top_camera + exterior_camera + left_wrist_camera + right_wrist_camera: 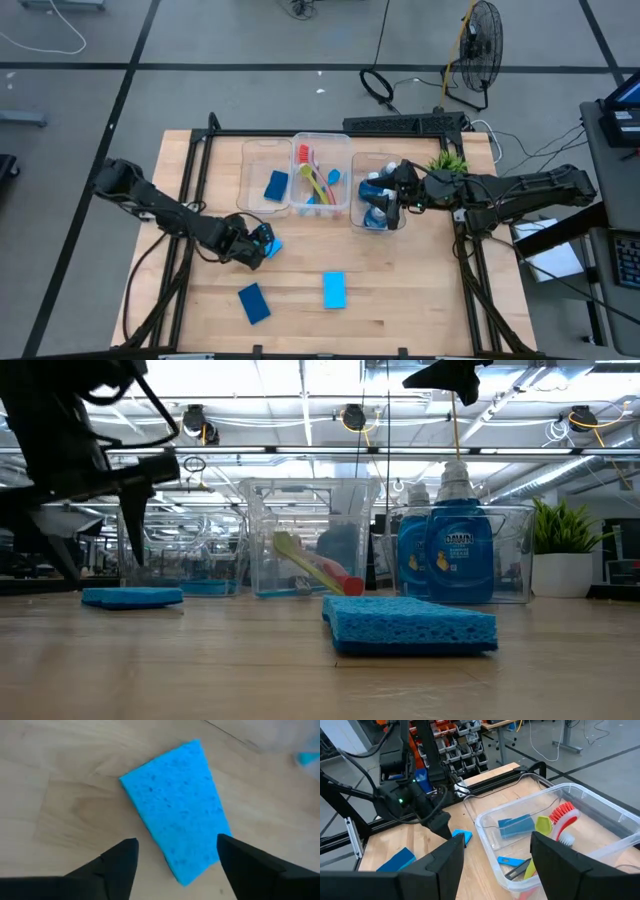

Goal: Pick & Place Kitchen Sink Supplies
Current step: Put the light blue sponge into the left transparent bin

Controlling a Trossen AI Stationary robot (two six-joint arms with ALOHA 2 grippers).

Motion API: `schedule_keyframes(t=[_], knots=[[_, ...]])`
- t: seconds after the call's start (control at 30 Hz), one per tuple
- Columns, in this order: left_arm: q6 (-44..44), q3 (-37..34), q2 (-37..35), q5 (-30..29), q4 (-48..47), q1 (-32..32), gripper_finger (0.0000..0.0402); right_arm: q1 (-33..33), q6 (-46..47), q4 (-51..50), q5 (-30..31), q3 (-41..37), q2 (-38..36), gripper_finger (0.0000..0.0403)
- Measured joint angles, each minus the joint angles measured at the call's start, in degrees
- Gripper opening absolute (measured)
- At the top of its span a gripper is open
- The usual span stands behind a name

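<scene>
Item one: my left gripper (262, 241), left of centre in the overhead frame, fingers spread wide above a flat bright-blue rectangular sponge (176, 806) lying on the wooden table (400, 290); nothing is pinched.

Item two: my right gripper (393, 196), right of centre, over the right-hand clear plastic bin (354, 212), fingers apart and empty. That bin holds small blue bottles with pale caps (457, 538).

Item three: middle clear bin (345, 150), holding slim long-handled brushes, red (303, 172) and yellow-green (317, 183) among them.

Item four: left clear bin (252, 160), one blue sponge (276, 185) inside.

Item five: darker blue sponge (254, 303), lower left of centre on the table; a lighter blue sponge (334, 290) just beside it to the right, apart.
</scene>
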Motion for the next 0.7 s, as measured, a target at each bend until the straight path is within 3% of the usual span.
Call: schedule_keyframes(t=[0.2,0.4,0.53,0.7], knots=[[-2.9,0.0,4.5,4.1,1.0,2.0,0.0289,0.0,-0.2,-0.1,0.0,0.0,0.0,0.0212],[-0.7,0.5,9.3,5.7,2.7,5.0,0.0273,0.0,-0.1,-0.2,0.0,0.0,0.0,0.0212],[1.7,0.7,10.9,9.0,2.3,5.9,0.0241,0.0,-0.1,-0.2,0.0,0.0,0.0,0.0212],[2.5,0.6,10.6,9.8,0.7,5.2,0.0163,0.0,-0.1,-0.2,0.0,0.0,0.0,0.0212]])
